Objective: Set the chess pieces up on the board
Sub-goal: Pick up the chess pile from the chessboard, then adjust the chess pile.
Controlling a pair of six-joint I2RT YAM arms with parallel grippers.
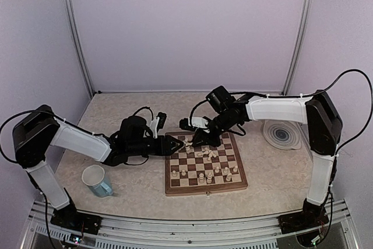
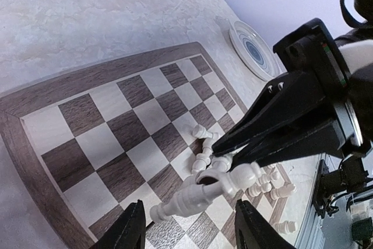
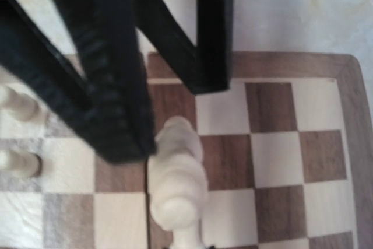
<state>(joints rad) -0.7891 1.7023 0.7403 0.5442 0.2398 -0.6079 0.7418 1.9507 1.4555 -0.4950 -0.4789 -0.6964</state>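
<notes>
Left pincer (image 2: 190, 220) stands open at the far left part of the board (image 1: 175, 189), its two fingers (image 2: 133, 228) set either side of a long cream piece (image 2: 195, 197) without touching it. That piece lies tilted across the gap. The right pincer (image 2: 217, 154) comes in from the right with its jaws drawn together and its tips on the long piece's waist. It actually pinches the piece.

Just right of that spot a small heap of the other chess pieces (image 1: 208, 155) lies toppled on the middle squares, under the right pincer's black body. More stand scattered along the near rows, mostly toward the right. The far left squares are bare.

The board sits in the middle of the worktop (image 1: 116, 115), between the two arms. The two pincers meet nose to nose over its far left corner and crowd each other there. The right arm's wrist and cable hang over the far edge.

A round plate (image 1: 281, 134) with grey-blue rings rests well apart at the far right. A pale mug (image 1: 96, 180) stands upright at the near left, beside the left arm.
</notes>
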